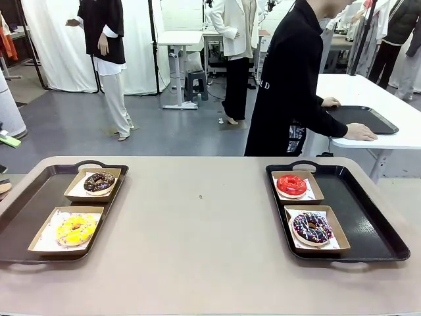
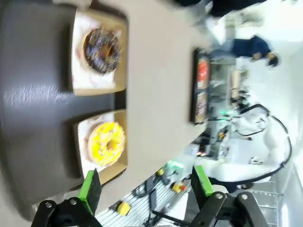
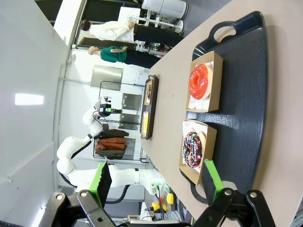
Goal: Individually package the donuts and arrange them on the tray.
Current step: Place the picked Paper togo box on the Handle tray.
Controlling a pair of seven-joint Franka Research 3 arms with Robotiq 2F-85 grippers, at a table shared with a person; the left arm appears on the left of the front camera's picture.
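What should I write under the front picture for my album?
Four donuts wait in paper-lined boxes: yellow and chocolate on the left tray, red and sprinkled on the right tray.

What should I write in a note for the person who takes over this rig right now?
Left gripper: open, holding nothing, above the left tray.
Right gripper: open, holding nothing, to the right of the right tray.
Left tray: chocolate donut and yellow donut, each in its own open box.
Right tray: red donut and sprinkled donut, each in its own open box.
Done: all four boxed and on trays.
Left: apparently nothing, unless one tray is wanted.
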